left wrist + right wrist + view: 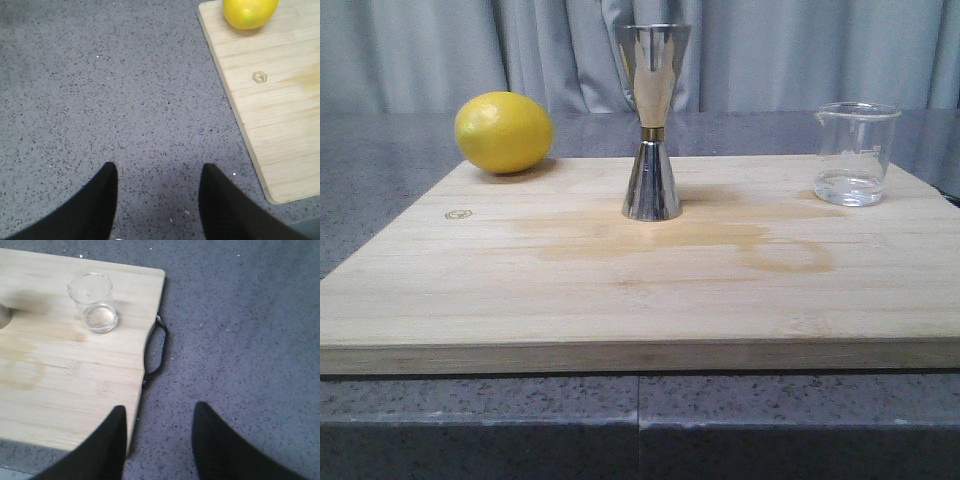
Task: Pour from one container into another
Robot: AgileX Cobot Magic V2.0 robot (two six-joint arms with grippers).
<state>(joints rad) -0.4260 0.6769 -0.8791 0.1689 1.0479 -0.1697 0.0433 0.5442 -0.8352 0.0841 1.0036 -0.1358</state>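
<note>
- On the board (570, 290): jigger (652, 120) stood upright at centre; beaker (855, 153) upright at 3 o'clock from it, well apart; lemon (503, 131) at 9 o'clock.
- Left gripper (157, 200): held wide, nothing gripped, over the counter (100, 90) beside the board.
- Right gripper (157, 440): held wide, nothing gripped, at the board's handle (156, 352) edge.

Clear glass beaker (856, 153), mirror-polished steel jigger (652, 120), matt wooden board (620, 290), speckled stone-look table (100, 100)
</note>
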